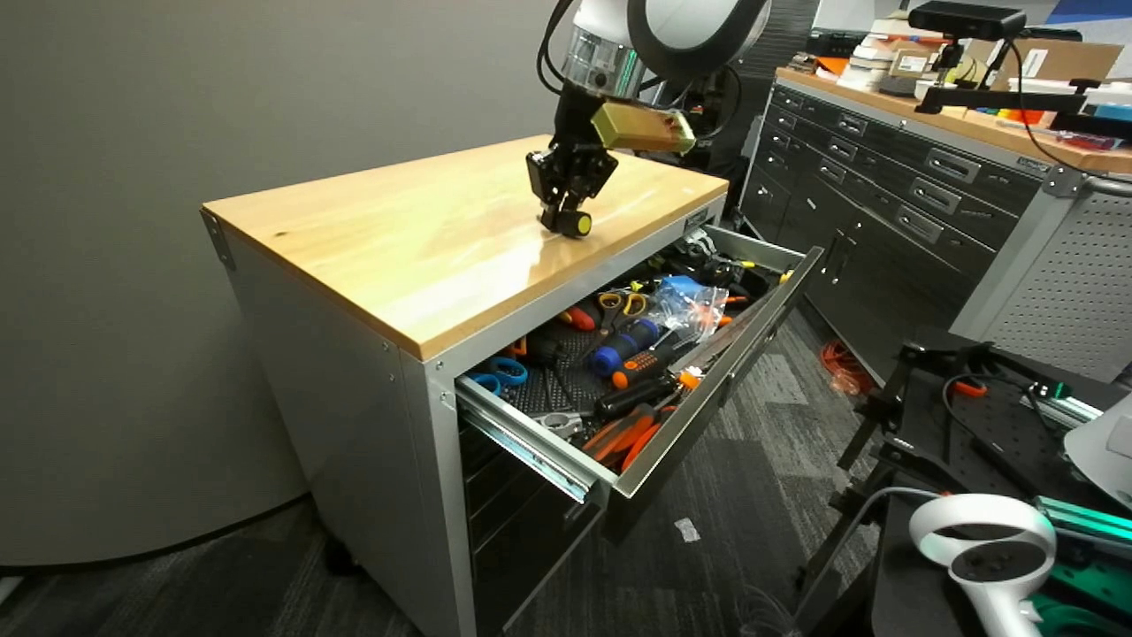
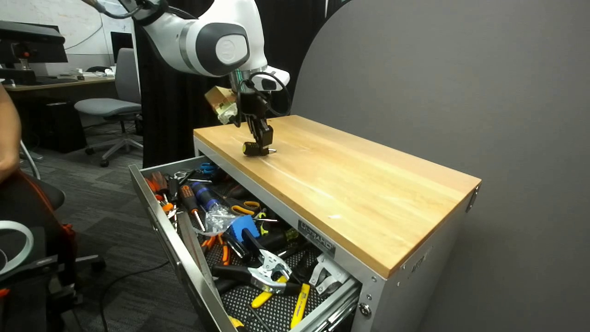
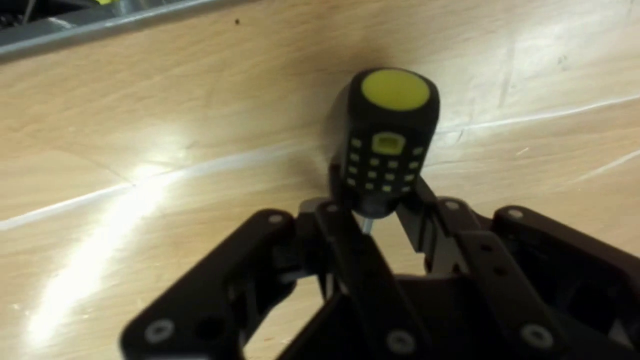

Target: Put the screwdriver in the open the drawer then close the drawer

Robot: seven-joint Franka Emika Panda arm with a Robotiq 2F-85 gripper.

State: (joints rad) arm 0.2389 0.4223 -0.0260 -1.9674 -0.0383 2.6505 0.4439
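Hand (image 3: 378, 196) (part-closed) snug around screwdriver (image 3: 391, 135)

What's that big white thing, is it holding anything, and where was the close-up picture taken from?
The big white thing is a robot arm. At its end are two black fingers, which pinch things a bit like your thumb and finger do. Two pictures come from cameras standing outside the robot. The close-up comes from a camera on the arm itself, looking past the fingers.

It seems to be holding a screwdriver, a short black one with a yellow end. That's right down by the wood top; I can't tell whether it touches. Just under the top, a drawer is open, with other tools inside.
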